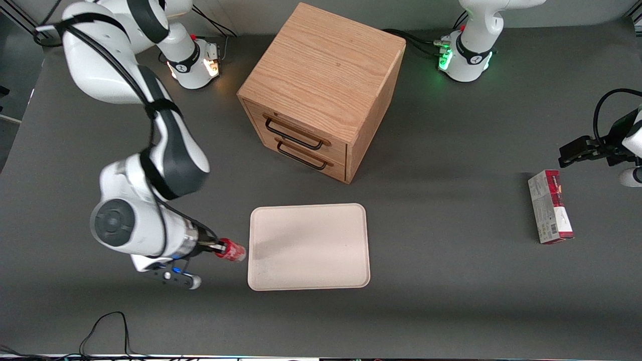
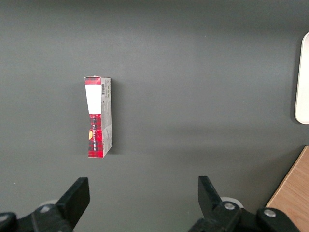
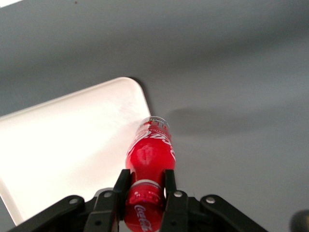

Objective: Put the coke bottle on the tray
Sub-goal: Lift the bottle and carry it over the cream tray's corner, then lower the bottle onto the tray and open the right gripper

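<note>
Your gripper (image 1: 219, 248) has its fingers (image 3: 170, 186) clenched on the coke bottle (image 1: 231, 250), carried upright. In the front view it hangs above the worktop (image 1: 451, 281) just beside the tray (image 1: 309, 246), at the tray's 9 o'clock edge.

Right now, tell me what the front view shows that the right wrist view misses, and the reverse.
Only the front view shows the wooden drawer cabinet and the red-and-white carton toward the parked arm's end. Only the right wrist view shows the gripper with its fingers clamped on the neck of the coke bottle, its white script readable. Both show the bottle held beside the bare tray, not yet on it.
</note>
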You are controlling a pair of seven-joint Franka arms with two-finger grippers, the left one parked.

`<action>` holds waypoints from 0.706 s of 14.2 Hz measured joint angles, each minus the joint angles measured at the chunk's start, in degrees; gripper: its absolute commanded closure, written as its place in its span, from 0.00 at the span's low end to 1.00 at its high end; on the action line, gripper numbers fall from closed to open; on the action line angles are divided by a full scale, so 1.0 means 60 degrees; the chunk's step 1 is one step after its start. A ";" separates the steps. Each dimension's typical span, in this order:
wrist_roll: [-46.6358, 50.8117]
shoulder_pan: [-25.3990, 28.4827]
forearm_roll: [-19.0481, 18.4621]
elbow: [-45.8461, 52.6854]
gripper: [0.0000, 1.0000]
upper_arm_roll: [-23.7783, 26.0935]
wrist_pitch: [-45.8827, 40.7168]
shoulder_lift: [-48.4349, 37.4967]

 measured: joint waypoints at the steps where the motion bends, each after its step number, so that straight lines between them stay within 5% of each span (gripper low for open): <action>1: 0.0308 0.0146 -0.0075 0.0019 1.00 -0.0006 0.0361 0.0234; 10: 0.1188 0.0499 -0.0499 0.0228 1.00 -0.0015 0.1092 0.0856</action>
